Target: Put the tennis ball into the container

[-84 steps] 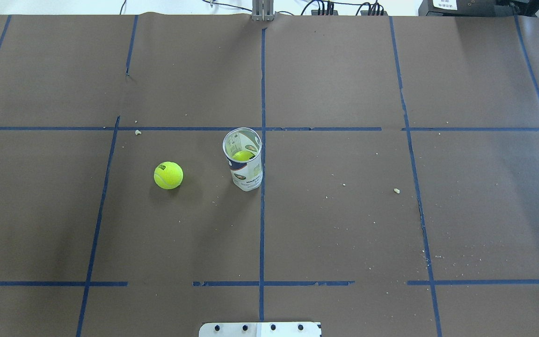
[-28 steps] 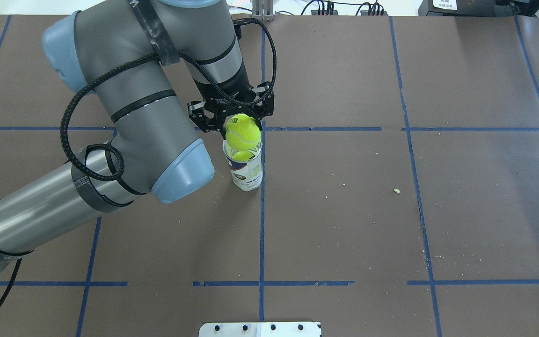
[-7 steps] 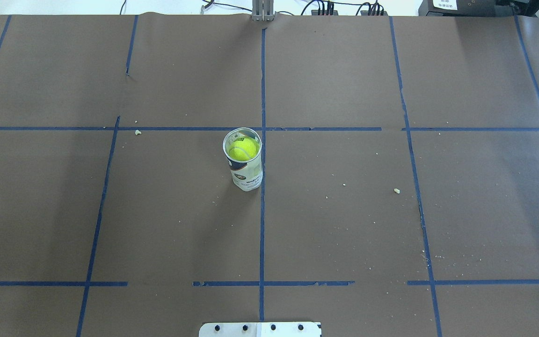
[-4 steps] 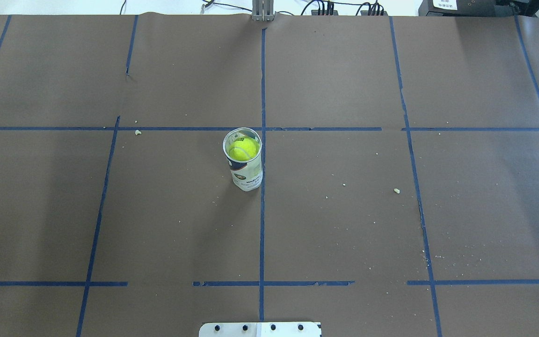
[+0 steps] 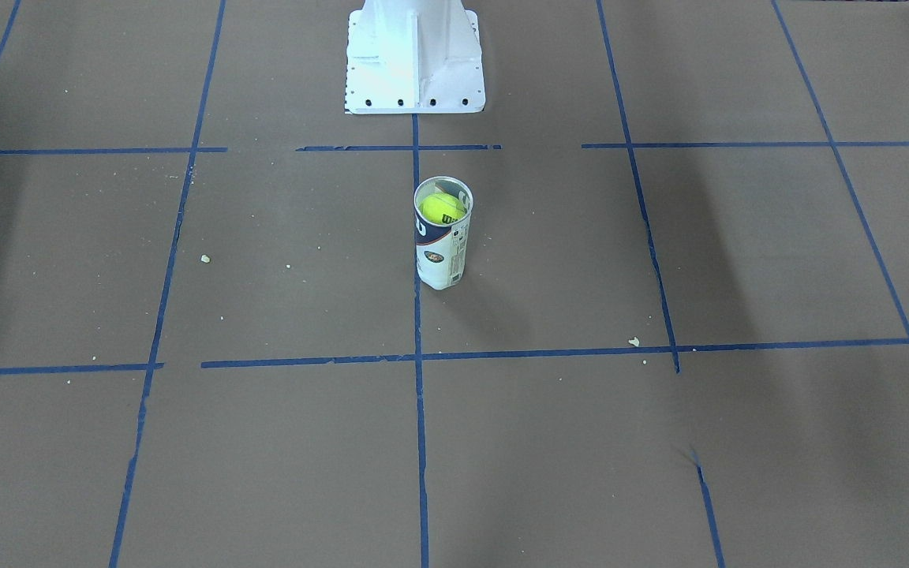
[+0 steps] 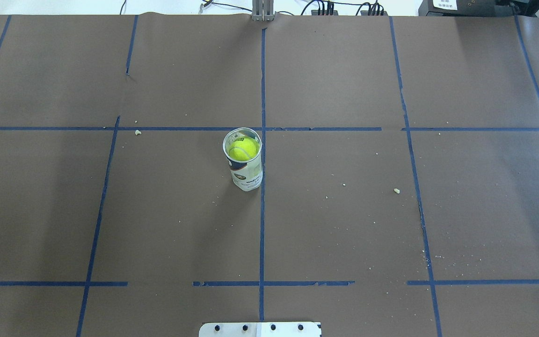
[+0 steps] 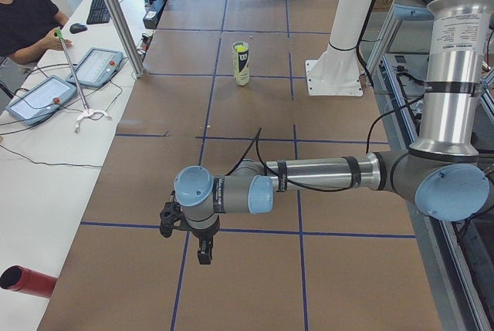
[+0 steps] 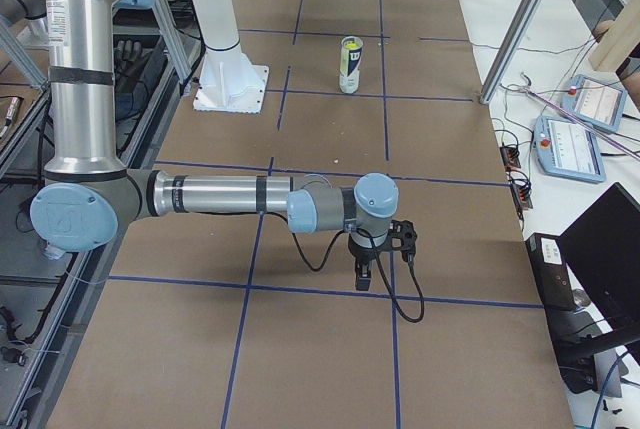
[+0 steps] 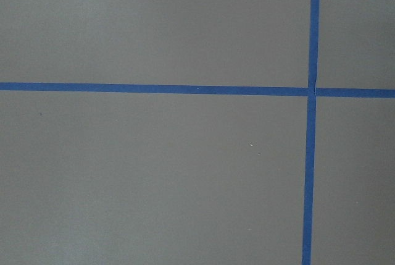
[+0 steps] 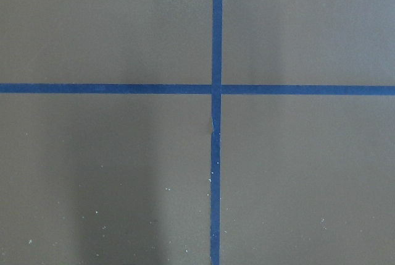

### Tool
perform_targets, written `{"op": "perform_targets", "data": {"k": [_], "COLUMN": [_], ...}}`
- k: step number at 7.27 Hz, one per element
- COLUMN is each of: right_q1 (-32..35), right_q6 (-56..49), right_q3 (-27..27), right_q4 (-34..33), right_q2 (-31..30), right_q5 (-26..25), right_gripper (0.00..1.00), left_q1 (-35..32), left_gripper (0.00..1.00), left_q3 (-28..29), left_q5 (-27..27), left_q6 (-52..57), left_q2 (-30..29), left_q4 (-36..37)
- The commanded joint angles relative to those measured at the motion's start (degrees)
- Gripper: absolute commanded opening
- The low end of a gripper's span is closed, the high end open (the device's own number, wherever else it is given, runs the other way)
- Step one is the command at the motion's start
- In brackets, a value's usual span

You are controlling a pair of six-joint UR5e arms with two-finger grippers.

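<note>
The container point(image 6: 247, 174), a clear can with a white and navy label, stands upright near the table's middle, beside the central blue tape line. The tennis ball point(image 6: 244, 148) sits inside it near the mouth, its black lettering facing up in the front-facing view point(image 5: 443, 209). The can point(image 7: 241, 63) is small and far in both side views point(image 8: 350, 65). My left gripper point(image 7: 204, 257) hangs low over the table's left end, far from the can. My right gripper point(image 8: 363, 279) hangs over the right end. Both are open. Both wrist views hold only brown paper and blue tape.
The robot's white base mount point(image 5: 415, 63) stands behind the can. Small crumbs point(image 6: 396, 190) dot the brown paper. An operators' bench with tablets point(image 7: 46, 93) runs along the far side, and a red cylinder point(image 7: 27, 281) lies at the table's left end.
The ball first lay on the table left of the can, then my left gripper held it over the mouth. Now it rests inside, and the arm has left the overhead view.
</note>
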Motion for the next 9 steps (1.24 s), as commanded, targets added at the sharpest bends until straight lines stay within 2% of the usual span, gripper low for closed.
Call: {"op": "perform_targets", "data": {"k": [1,2,4,7,9], "right_q1": [0.0,0.0,0.0,0.0,0.0], "right_q6": [0.0,0.0,0.0,0.0,0.0], "right_q3": [0.0,0.0,0.0,0.0,0.0], "right_q4": [0.0,0.0,0.0,0.0,0.0], "right_q2": [0.0,0.0,0.0,0.0,0.0], "right_q5": [0.0,0.0,0.0,0.0,0.0], "right_gripper": [1.0,1.0,1.0,1.0,1.0], "left_q1": [0.2,0.2,0.2,0.2,0.2], "left_gripper": [1.0,1.0,1.0,1.0,1.0], "left_q3": [-0.37,-0.98,-7.55,-7.49,-7.14], "left_q5": [-0.21,-0.38,-0.47,-0.65,-4.33], "left_q6": [-0.12,-0.04,0.23,0.67,0.67], "left_q2": [0.65,0.56,0.65,0.65,0.82], "left_q4": [0.35,2.26,9.28,8.96,8.87]}}
